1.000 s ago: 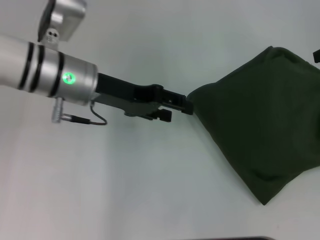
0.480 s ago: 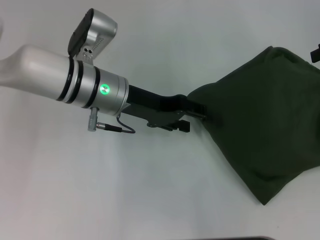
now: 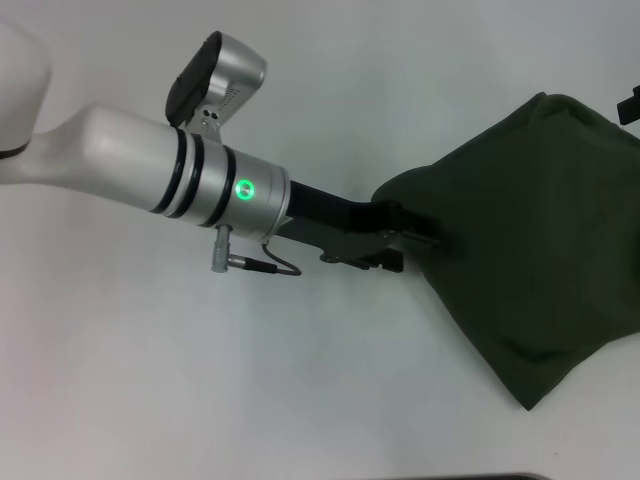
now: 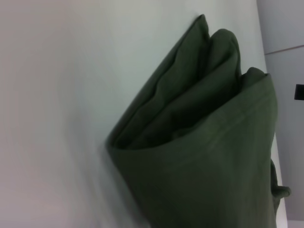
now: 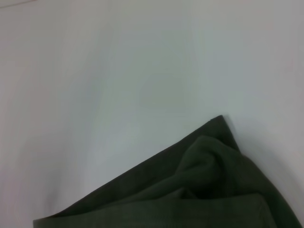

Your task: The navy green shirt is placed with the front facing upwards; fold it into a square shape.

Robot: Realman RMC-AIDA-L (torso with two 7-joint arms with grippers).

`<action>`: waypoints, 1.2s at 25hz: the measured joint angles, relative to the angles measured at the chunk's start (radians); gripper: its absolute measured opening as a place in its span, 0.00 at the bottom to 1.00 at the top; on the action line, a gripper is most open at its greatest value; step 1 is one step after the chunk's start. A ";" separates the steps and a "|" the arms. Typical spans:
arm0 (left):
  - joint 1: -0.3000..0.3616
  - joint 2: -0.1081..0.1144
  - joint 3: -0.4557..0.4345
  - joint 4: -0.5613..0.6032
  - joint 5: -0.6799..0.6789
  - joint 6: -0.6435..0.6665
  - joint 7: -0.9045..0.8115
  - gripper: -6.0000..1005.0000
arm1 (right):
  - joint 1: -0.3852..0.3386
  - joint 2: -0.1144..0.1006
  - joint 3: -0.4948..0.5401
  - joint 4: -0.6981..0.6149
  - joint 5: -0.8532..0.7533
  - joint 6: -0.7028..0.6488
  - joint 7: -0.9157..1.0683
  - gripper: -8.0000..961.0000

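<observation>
In the head view, my left arm is reaching across from the upper left of the frame toward the centre, a green light glowing on its silver wrist. My left gripper is pressing into the left corner of the navy green shirt, and its black fingers seem to be buried in or under the cloth edge, so I cannot tell whether they are apart or together. The shirt is lying folded as a dark diamond-like shape across the right side of the frame, running off the right edge, on the white table. Only a small black piece that may be my right gripper is showing at the right edge, upper part; its fingers are out of sight.

In the left wrist view, the shirt is filling the lower right of the frame, with stacked folded layers showing along its edge.

In the right wrist view, a corner of the shirt is sitting at the bottom right, bunched in soft folds against the table.
</observation>
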 joint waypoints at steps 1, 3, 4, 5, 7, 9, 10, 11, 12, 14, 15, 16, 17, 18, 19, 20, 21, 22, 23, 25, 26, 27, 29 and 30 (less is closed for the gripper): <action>-0.001 0.000 0.014 0.000 -0.012 -0.007 0.000 0.71 | 0.001 0.000 0.000 0.000 0.000 0.000 0.000 0.50; -0.005 0.000 0.053 0.001 -0.040 -0.029 -0.003 0.71 | 0.001 0.000 -0.001 0.000 0.000 -0.001 0.000 0.50; -0.007 0.000 0.071 0.001 -0.058 -0.038 -0.003 0.71 | 0.001 0.001 -0.001 0.000 0.000 -0.002 0.000 0.50; -0.009 0.000 0.085 0.001 -0.070 -0.043 -0.004 0.71 | 0.000 0.001 -0.001 -0.001 0.000 -0.002 0.000 0.50; -0.017 0.000 0.128 0.006 -0.100 -0.062 -0.005 0.71 | 0.000 0.002 0.000 -0.004 0.000 -0.003 0.000 0.50; -0.029 0.000 0.158 0.018 -0.118 -0.081 -0.007 0.71 | 0.000 0.002 0.001 -0.006 0.000 -0.003 0.000 0.50; -0.034 0.000 0.167 0.025 -0.124 -0.089 -0.008 0.71 | 0.001 0.002 0.001 -0.007 0.000 -0.004 0.000 0.50; -0.040 0.000 0.173 0.031 -0.128 -0.095 -0.009 0.71 | 0.002 0.002 0.000 -0.007 0.000 -0.004 -0.001 0.50; -0.046 0.000 0.181 0.038 -0.132 -0.105 -0.014 0.71 | 0.002 0.002 0.000 -0.007 0.000 -0.004 -0.001 0.50; -0.049 0.000 0.188 0.040 -0.134 -0.112 -0.019 0.71 | 0.003 0.002 -0.001 -0.007 0.000 -0.005 -0.004 0.50; -0.051 0.000 0.197 0.040 -0.139 -0.117 -0.022 0.71 | 0.003 0.002 -0.001 -0.007 0.000 -0.005 -0.006 0.50; -0.053 0.000 0.212 0.040 -0.151 -0.125 -0.025 0.71 | 0.003 0.002 0.000 -0.006 0.000 -0.005 -0.008 0.50; -0.055 0.000 0.226 0.039 -0.165 -0.132 -0.026 0.71 | 0.003 0.002 0.001 -0.005 0.001 -0.005 -0.009 0.50; -0.059 0.000 0.253 0.037 -0.188 -0.143 -0.027 0.71 | 0.003 0.002 0.001 -0.004 0.002 -0.005 -0.010 0.50; -0.063 0.000 0.280 0.034 -0.212 -0.154 -0.027 0.71 | 0.003 0.002 0.001 -0.004 0.005 -0.005 -0.010 0.50; -0.067 0.000 0.302 0.032 -0.232 -0.164 -0.026 0.71 | 0.003 0.002 0.001 -0.003 0.007 -0.005 -0.010 0.50; -0.073 0.000 0.322 0.031 -0.249 -0.175 -0.026 0.71 | 0.003 0.002 0.001 -0.002 0.008 -0.005 -0.010 0.50; -0.079 0.000 0.339 0.031 -0.263 -0.184 -0.026 0.71 | 0.003 0.003 0.002 -0.002 0.009 -0.005 -0.010 0.50; -0.083 0.000 0.348 0.031 -0.270 -0.188 -0.026 0.70 | 0.003 0.004 0.002 -0.002 0.009 -0.005 -0.010 0.50; -0.092 0.000 0.359 0.030 -0.285 -0.193 -0.018 0.70 | 0.003 0.005 0.002 -0.002 0.010 -0.005 -0.010 0.50; -0.097 0.000 0.360 0.030 -0.287 -0.193 -0.004 0.70 | 0.003 0.005 0.002 -0.002 0.010 -0.005 -0.010 0.50; -0.100 0.000 0.360 0.030 -0.288 -0.192 0.009 0.69 | 0.003 0.006 0.002 -0.002 0.012 -0.005 -0.010 0.50; -0.105 0.000 0.357 0.030 -0.290 -0.187 0.043 0.69 | 0.001 0.007 0.002 -0.002 0.018 -0.006 -0.010 0.50; -0.106 0.000 0.356 0.030 -0.290 -0.185 0.050 0.68 | 0.001 0.007 0.002 -0.002 0.021 -0.007 -0.010 0.50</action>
